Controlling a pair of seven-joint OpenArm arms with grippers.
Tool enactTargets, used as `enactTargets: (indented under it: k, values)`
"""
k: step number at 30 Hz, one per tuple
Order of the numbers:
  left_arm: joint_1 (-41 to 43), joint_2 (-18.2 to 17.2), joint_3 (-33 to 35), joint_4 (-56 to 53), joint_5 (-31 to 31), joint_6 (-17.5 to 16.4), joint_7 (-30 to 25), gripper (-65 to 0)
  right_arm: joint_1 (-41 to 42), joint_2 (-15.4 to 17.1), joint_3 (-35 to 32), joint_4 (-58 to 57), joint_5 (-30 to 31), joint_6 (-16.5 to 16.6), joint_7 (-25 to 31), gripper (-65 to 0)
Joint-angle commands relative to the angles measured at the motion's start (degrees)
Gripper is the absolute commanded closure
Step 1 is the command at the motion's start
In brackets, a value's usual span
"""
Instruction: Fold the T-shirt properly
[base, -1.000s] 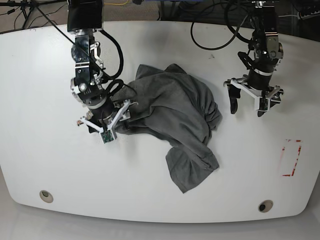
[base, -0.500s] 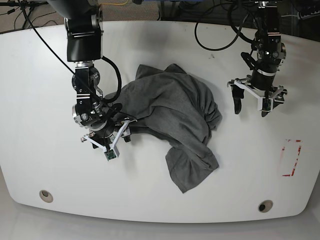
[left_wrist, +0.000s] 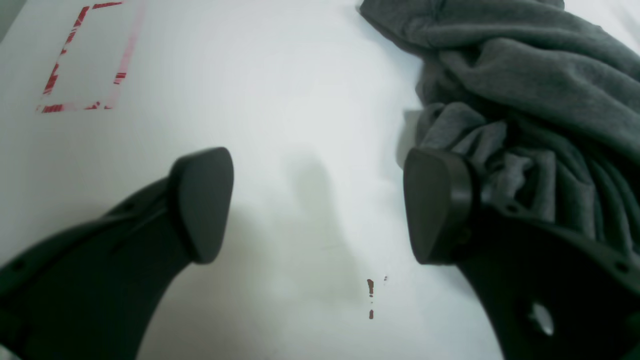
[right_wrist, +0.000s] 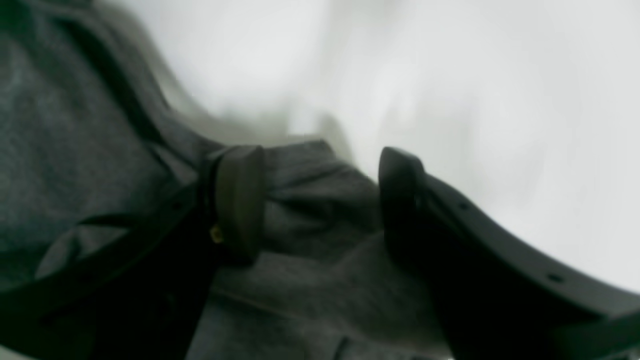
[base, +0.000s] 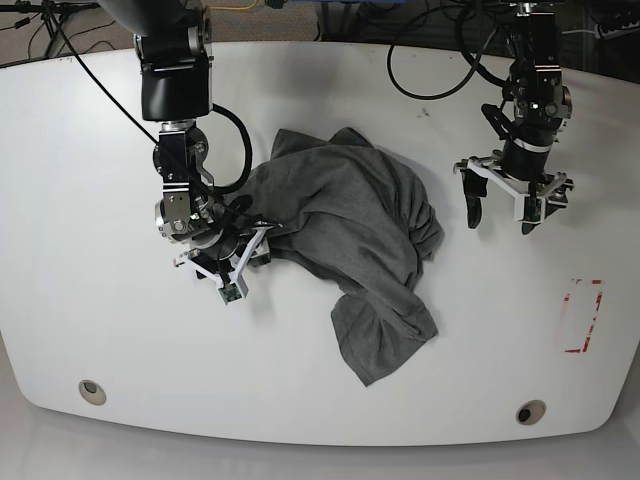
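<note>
White surface (base: 80, 300), T-shirt (base: 350, 240) crumpled mid-surface. Right tool (right_wrist: 320, 200) spread apart, straddling a cloth fold at the shirt's edge. Left tool (left_wrist: 320, 205) released, empty, just beside the heap. Risk: closing now pinches several layers, so the spread drags a bunch.

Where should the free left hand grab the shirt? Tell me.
Take the bunched edge of the shirt nearest the left hand, coming in from the bare table side: the folds there stand up thick, and nothing lies between.
</note>
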Motion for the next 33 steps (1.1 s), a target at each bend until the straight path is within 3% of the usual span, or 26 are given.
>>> enactTargets:
  k: [1,10,18,25,28,33]
  values:
    - [-0.45,-0.24,-0.18,1.20,-0.38,0.13,-1.36,-49.7,1.21,-0.35,0.14,0.83,0.59,0.37,1.04,-34.6]
    - [0.43,-0.24,-0.26,1.20,-0.38,0.13,-1.36,-49.7,-0.72,-1.14,0.14,1.10,0.51,0.55,1.04,-34.6]
    - [0.43,-0.24,-0.26,1.20,-0.38,0.13,-1.36,-49.7,-1.25,-2.99,0.23,0.83,0.07,3.54,1.13,-34.6]
    - [0.34,-0.24,-0.26,1.20,-0.38,0.13,-1.36,-49.7,-1.52,-3.08,0.23,-1.98,0.07,3.54,4.21,-33.1]
    - [0.34,-0.24,-0.26,1.20,-0.38,0.13,-1.36,-49.7,-1.43,-3.08,0.23,-3.74,0.07,3.54,5.00,-26.8]
    - [0.34,-0.24,-0.26,1.20,-0.38,0.13,-1.36,-49.7,-1.52,-3.08,0.23,-4.44,0.07,3.71,5.44,-8.6]
